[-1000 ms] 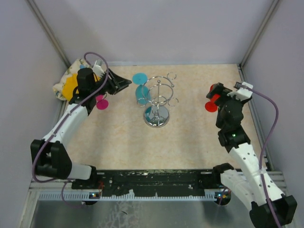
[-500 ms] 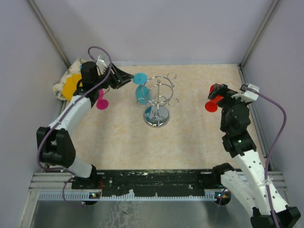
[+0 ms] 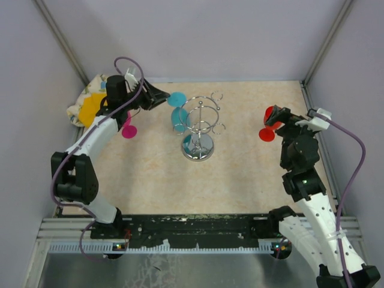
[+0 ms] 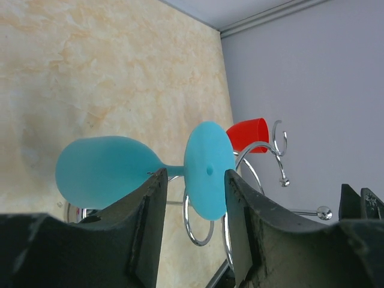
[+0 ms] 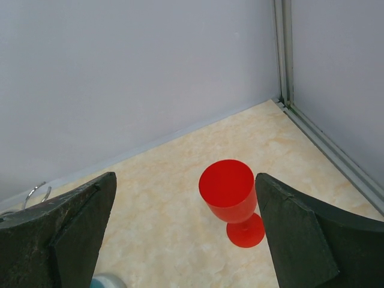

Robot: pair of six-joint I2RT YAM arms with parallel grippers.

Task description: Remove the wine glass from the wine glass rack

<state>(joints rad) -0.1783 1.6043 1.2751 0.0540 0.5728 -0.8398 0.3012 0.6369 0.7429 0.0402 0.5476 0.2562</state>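
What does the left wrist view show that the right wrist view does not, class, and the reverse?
Only the left wrist view: the partly open left gripper framing the foot of the blue wine glass hanging on the wine glass rack. Only the right wrist view: the open right gripper. Both: the red glass, the table, the wall corner and some of the rack's chrome.
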